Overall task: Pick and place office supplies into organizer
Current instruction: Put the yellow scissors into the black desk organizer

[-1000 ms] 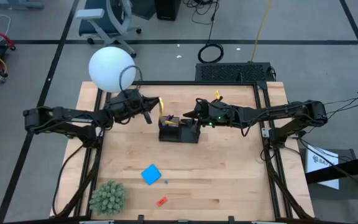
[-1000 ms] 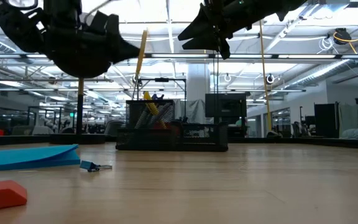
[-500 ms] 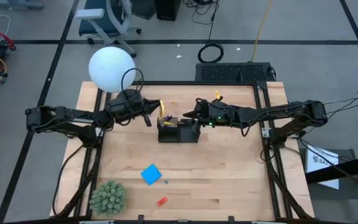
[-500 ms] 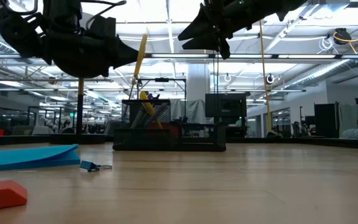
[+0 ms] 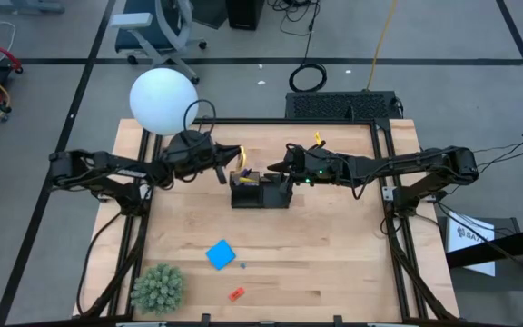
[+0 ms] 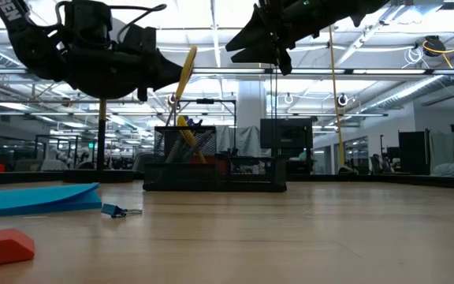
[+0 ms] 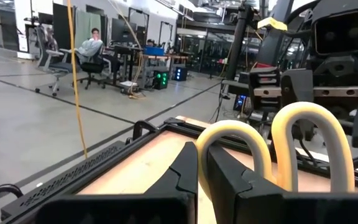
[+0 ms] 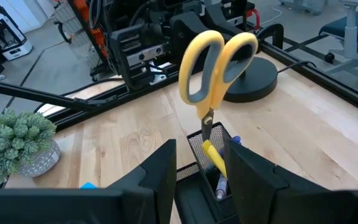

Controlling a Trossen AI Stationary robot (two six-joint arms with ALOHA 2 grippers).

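The yellow-handled scissors [image 8: 216, 62] stand handles up, their blades down inside the taller section of the black mesh organizer [image 5: 261, 191] at the table's middle. My left gripper [image 5: 222, 167] reaches in level from the left and is shut on a handle loop. A yellow pen [image 8: 213, 155] and a bluish-purple pen [image 8: 221, 183] stick in the same section. My right gripper [image 5: 276, 166] hovers part open well above the organizer's right part [image 8: 185, 186], with nothing between its fingers. The blue note pad [image 5: 221, 254] and the red piece [image 5: 236, 293] lie flat on the table near its front edge. My left gripper pinches one yellow handle loop [image 7: 222, 134] of the scissors between its two shut fingers [image 7: 185, 168]. The fingers come in level from the table's left. The scissors [image 6: 184, 75] lean slightly, handles up, with the blade tips [image 8: 206, 134] down in the organizer's taller section.
A lamp with a white globe [image 5: 162, 100] and a round black base [image 8: 257, 74] stands at the far left. A green spiky plant [image 5: 157, 288] sits at the near left corner. A small binder clip [image 5: 241, 265] lies beside the note pad.
My left gripper has moved a little toward the organizer and down, still shut on the scissors. The scissors' handles have tipped further toward the table's right while the blades stay in the taller section.
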